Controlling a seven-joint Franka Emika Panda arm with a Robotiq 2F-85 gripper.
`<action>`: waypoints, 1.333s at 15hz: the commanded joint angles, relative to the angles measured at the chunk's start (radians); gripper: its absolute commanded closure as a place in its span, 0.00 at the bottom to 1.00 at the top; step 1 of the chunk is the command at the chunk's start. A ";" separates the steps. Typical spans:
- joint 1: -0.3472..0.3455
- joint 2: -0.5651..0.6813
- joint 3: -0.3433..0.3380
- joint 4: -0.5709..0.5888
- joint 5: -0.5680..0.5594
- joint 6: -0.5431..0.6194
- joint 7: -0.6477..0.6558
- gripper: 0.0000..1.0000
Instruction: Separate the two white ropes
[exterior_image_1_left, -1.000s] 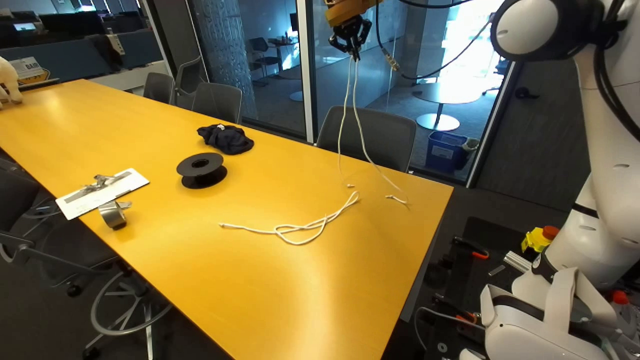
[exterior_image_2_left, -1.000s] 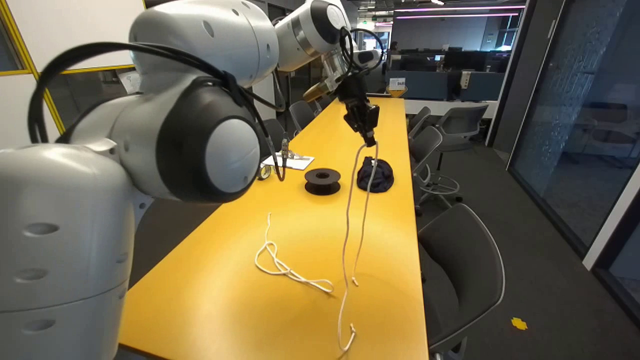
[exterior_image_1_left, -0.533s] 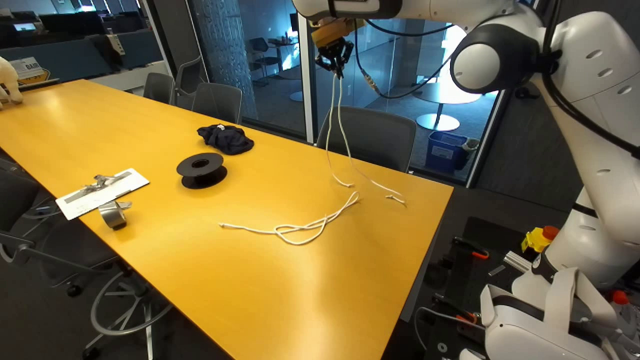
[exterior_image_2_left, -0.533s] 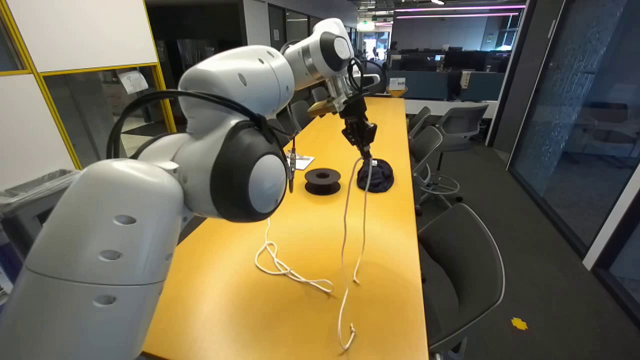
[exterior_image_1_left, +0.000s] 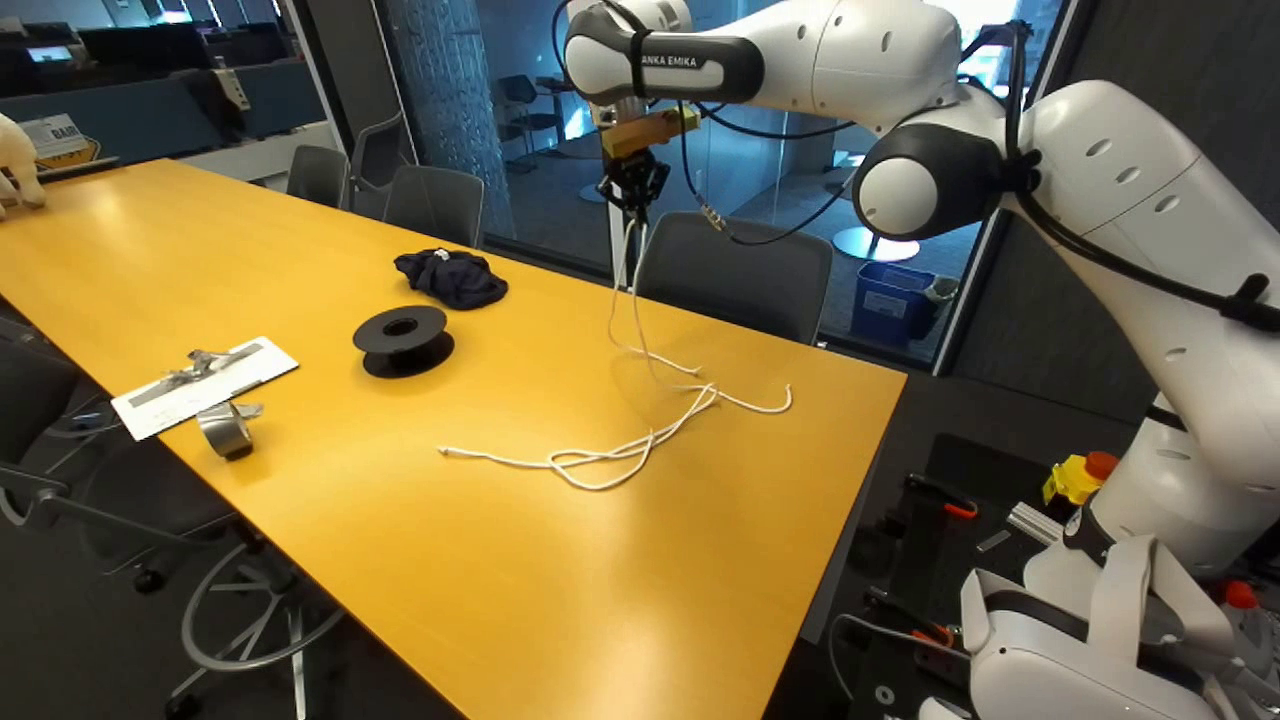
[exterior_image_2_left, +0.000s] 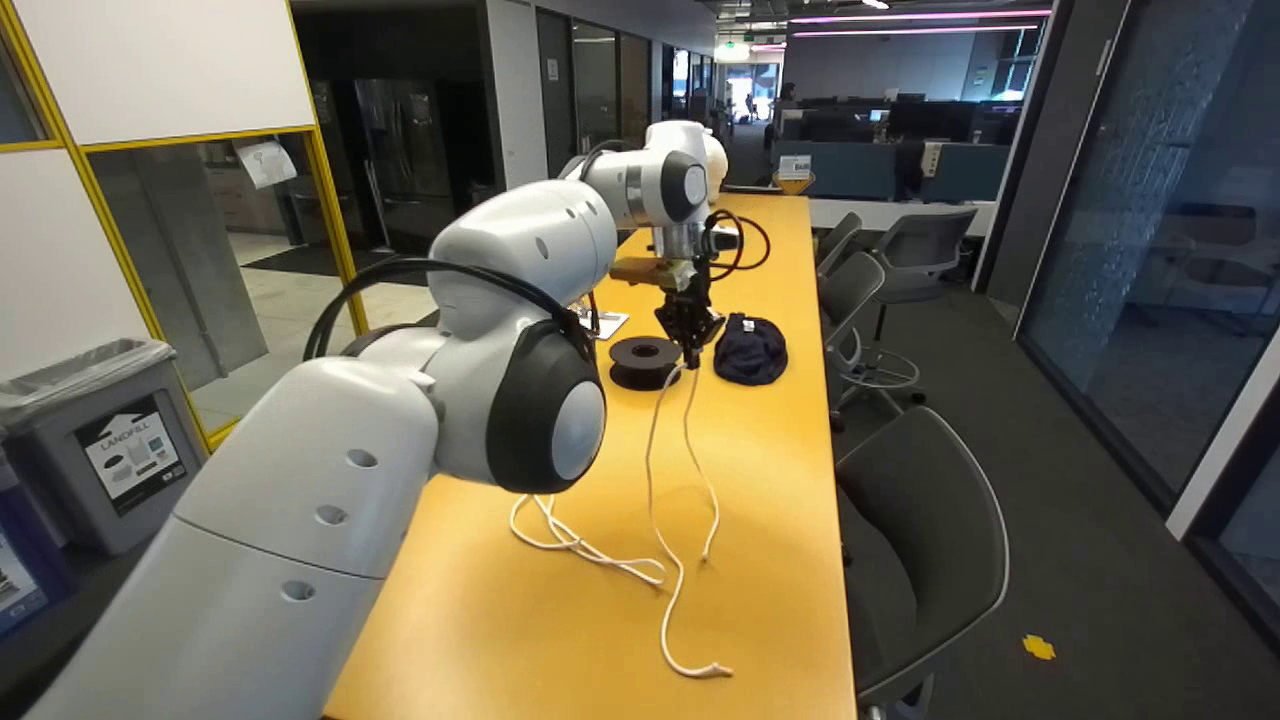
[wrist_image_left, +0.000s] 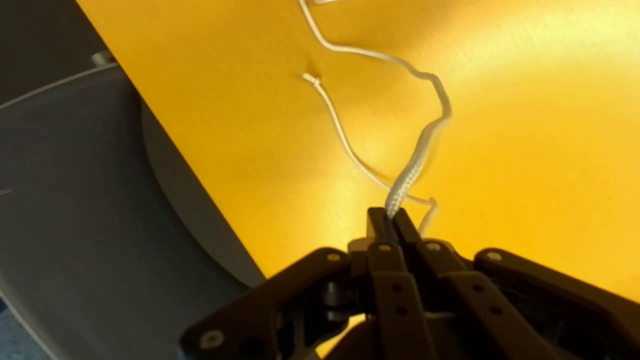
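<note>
Glass wall (exterior_image_1_left: 545, 215) along one side, long yellow table (exterior_image_1_left: 545, 580) beside it. Gripper (wrist_image_left: 391, 218) has its fingers (wrist_image_left: 376, 222) pressed together, pinching the held rope (wrist_image_left: 419, 152), which droops in two tails onto the tabletop. The loose rope (exterior_image_1_left: 596, 487) lies in lazy loops, lower than the fingers and farther from the glass, long axis slanting across the table, looped end toward the held one. One tail passes right by that end (touching or not, can't tell), so I'd drag away from it before letting go.

In an exterior view, one rope (exterior_image_2_left: 575, 543) lies left of the other rope (exterior_image_2_left: 682, 574)
</note>
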 joint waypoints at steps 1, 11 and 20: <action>-0.011 0.092 0.043 0.100 0.049 -0.001 -0.054 0.98; 0.012 0.187 0.097 0.112 0.052 -0.002 -0.066 0.99; -0.003 0.252 0.198 0.128 0.206 0.074 0.029 0.99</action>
